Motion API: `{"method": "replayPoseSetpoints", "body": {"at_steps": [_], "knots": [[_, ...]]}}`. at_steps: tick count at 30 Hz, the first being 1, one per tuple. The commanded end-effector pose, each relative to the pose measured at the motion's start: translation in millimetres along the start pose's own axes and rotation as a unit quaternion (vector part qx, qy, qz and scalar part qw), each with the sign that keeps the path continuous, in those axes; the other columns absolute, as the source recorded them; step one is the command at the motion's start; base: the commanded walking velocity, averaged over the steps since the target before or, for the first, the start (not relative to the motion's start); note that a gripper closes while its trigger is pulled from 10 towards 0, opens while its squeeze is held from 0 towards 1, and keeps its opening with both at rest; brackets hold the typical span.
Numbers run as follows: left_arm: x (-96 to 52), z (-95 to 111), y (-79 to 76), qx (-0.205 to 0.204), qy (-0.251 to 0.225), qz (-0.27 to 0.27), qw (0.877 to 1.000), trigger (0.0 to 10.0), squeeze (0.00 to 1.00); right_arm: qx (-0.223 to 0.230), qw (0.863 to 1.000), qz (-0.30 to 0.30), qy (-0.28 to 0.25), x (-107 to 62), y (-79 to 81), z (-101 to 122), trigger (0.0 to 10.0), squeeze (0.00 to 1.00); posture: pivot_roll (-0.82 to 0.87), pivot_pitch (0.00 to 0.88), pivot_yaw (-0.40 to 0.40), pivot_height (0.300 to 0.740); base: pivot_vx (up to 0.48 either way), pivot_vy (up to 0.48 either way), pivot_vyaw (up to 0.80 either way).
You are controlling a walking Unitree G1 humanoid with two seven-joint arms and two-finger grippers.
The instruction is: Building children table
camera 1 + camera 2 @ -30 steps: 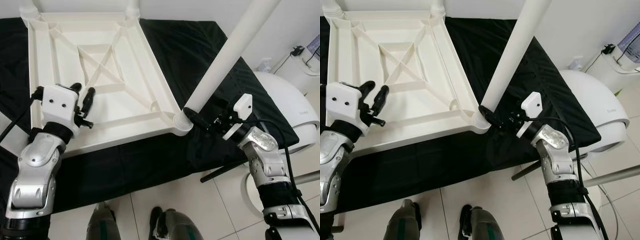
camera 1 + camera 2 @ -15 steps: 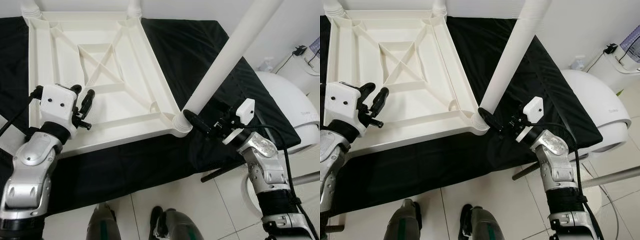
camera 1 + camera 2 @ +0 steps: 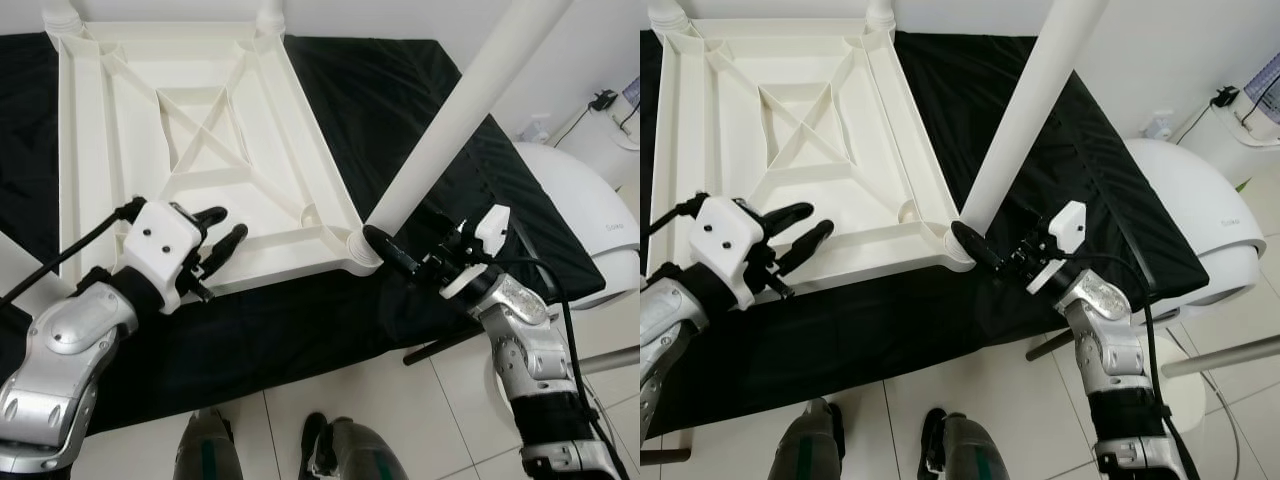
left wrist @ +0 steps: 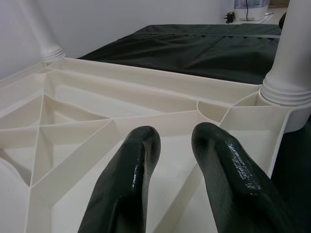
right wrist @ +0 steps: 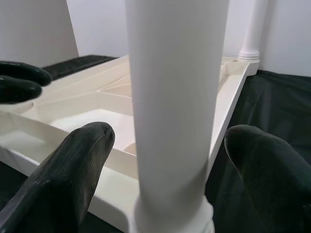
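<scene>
Left eye view: a white moulded-plastic children's tabletop (image 3: pixel 200 150) lies upside down, ribbed underside up, on a black cloth-covered platform (image 3: pixel 380 110). A long white cylindrical plastic table leg (image 3: pixel 455 110) stands in the socket at the tabletop's near right corner and leans up toward the robot's right. Two more leg bases show at the far corners.

The right gripper (image 3: pixel 385 252) sits at the foot of that leg, just above the corner socket. In the right wrist view its two black fingers (image 5: pixel 68 179) are spread to either side of the leg with a gap on each side, not pressing on it.

The left gripper (image 3: pixel 218 240) hovers over the near edge rail of the tabletop, well apart from the leg. Its fingers (image 4: pixel 131 174) are parted slightly and hold nothing.

The tabletop's near edge lies close to the platform's front edge, leaving a strip of bare black cloth there. A wider stretch of cloth lies open on the right, beyond the leg. A white rounded appliance (image 3: pixel 580 220) stands on the tiled floor (image 3: pixel 400 420) beside the platform's right edge.
</scene>
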State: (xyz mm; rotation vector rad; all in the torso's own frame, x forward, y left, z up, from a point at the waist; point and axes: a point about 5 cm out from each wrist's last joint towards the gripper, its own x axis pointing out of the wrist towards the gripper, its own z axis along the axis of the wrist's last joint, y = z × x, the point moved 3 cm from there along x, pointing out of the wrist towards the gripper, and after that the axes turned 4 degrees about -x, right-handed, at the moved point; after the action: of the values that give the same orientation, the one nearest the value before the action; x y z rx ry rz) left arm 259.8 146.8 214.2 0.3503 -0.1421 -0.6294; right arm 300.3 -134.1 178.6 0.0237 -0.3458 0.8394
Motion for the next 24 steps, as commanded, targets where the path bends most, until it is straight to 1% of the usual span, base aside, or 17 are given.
{"method": "replayPoseSetpoints", "body": {"at_steps": [1, 3, 6, 7, 9, 10, 11, 14, 16, 17, 18, 20, 21, 22, 23, 24], "knots": [[1.0, 1.9, -7.9, 0.000, 0.002, -0.024, 1.000, 10.0, 0.00, 0.008, 1.000, -0.013, -0.001, -6.8, -2.1, 1.4, 10.0, 0.00, 0.13, 0.155, -0.119, 0.740, 0.000, 0.000, 0.00], [-0.1, 0.5, -15.1, 0.005, 0.011, -0.051, 0.999, 10.0, 0.00, 0.024, 1.000, -0.017, -0.009, -11.8, 3.3, 3.4, 10.0, 0.00, 0.12, 0.157, -0.114, 0.740, 0.000, 0.000, 0.00], [-0.8, -0.3, -18.0, 0.004, 0.015, -0.062, 0.998, 10.0, 0.00, 0.032, 0.999, -0.019, -0.012, -13.7, 4.3, 4.4, 10.0, 0.00, 0.12, 0.159, -0.113, 0.740, 0.000, 0.000, 0.00], [-1.5, -0.7, -21.6, 0.001, 0.017, -0.077, 0.997, 10.0, 0.00, 0.041, 0.999, -0.025, -0.014, -17.2, 3.5, 5.4, 10.0, 0.00, 0.12, 0.161, -0.113, 0.740, 0.000, 0.000, 0.00], [-1.8, -1.3, -28.2, 0.005, 0.023, -0.106, 0.994, 10.0, 0.00, 0.059, 0.998, -0.014, -0.005, -26.5, 5.9, 4.6, 10.0, 0.00, 0.11, 0.163, -0.112, 0.740, 0.000, 0.000, 0.00], [-1.0, -1.9, -30.0, 0.006, 0.023, -0.113, 0.993, 10.0, 0.00, 0.062, 0.998, 0.001, 0.006, -32.1, 10.1, 2.4, 10.0, 0.00, 0.11, 0.165, -0.110, 0.740, 0.000, 0.000, 0.00], [-1.0, -1.9, -30.0, 0.006, 0.023, -0.113, 0.993, 10.0, 0.00, 0.062, 0.998, 0.001, 0.006, -32.1, 10.1, 2.4, 10.0, 0.00, 0.11, 0.165, -0.110, 0.740, 0.000, 0.000, 0.00], [0.8, -2.5, -31.7, 0.011, 0.024, -0.121, 0.992, 10.0, 0.00, 0.066, 0.997, 0.028, 0.032, -41.4, 19.7, -3.4, 10.0, 0.00, 0.11, 0.165, -0.108, 0.740, 0.000, 0.000, 0.00], [0.9, -2.5, -31.7, 0.011, 0.024, -0.122, 0.992, 10.0, 0.00, 0.066, 0.997, 0.027, 0.032, -41.4, 19.9, -3.2, 10.0, 0.00, 0.11, 0.165, -0.108, 0.740, 0.000, 0.000, 0.00], [4.7, -6.2, -29.3, 0.013, 0.028, -0.116, 0.993, 10.0, 0.00, 0.060, 0.997, 0.022, 0.046, -42.5, 21.9, -7.0, 10.0, 0.00, 0.09, 0.164, -0.102, 0.740, 0.000, 0.000, 0.00], [4.7, -6.2, -29.3, 0.013, 0.028, -0.116, 0.993, 10.0, 0.00, 0.060, 0.997, 0.022, 0.046, -42.5, 21.9, -7.0, 10.0, 0.00, 0.09, 0.164, -0.102, 0.740, 0.000, 0.000, 0.00], [10.1, -10.7, -25.6, 0.021, 0.029, -0.104, 0.994, 10.0, 0.00, 0.055, 0.996, 0.006, 0.064, -41.3, 23.5, -11.0, 10.0, 0.00, 0.09, 0.163, -0.100, 0.740, 0.000, 0.000, 0.00], [11.9, -12.8, -23.7, 0.015, 0.030, -0.098, 0.995, 10.0, 0.56, 0.066, 0.996, 0.003, 0.064, -39.1, 24.8, -10.5, 10.0, 0.00, 0.08, 0.161, -0.100, 0.740, 0.000, 0.000, 0.00], [12.8, -13.1, -21.8, 0.013, 0.028, -0.091, 0.995, 10.0, 0.56, 0.078, 0.995, -0.001, 0.067, -37.1, 25.4, -10.4, 10.0, 0.00, 0.08, 0.161, -0.100, 0.740, 0.000, 0.000, 0.00], [12.8, -13.1, -21.8, 0.013, 0.028, -0.091, 0.995, 10.0, 0.56, 0.078, 0.995, -0.001, 0.067, -37.1, 25.4, -10.4, 10.0, 0.00, 0.08, 0.161, -0.100, 0.740, 0.000, 0.000, 0.00], [14.7, -12.4, -17.1, -0.002, 0.022, -0.076, 0.997, 10.0, 1.00, 0.097, 0.993, -0.009, 0.065, -32.5, 27.5, -8.1, 10.0, 1.00, 0.08, 0.160, -0.101, 0.740, 0.000, 0.000, 0.00]]}}
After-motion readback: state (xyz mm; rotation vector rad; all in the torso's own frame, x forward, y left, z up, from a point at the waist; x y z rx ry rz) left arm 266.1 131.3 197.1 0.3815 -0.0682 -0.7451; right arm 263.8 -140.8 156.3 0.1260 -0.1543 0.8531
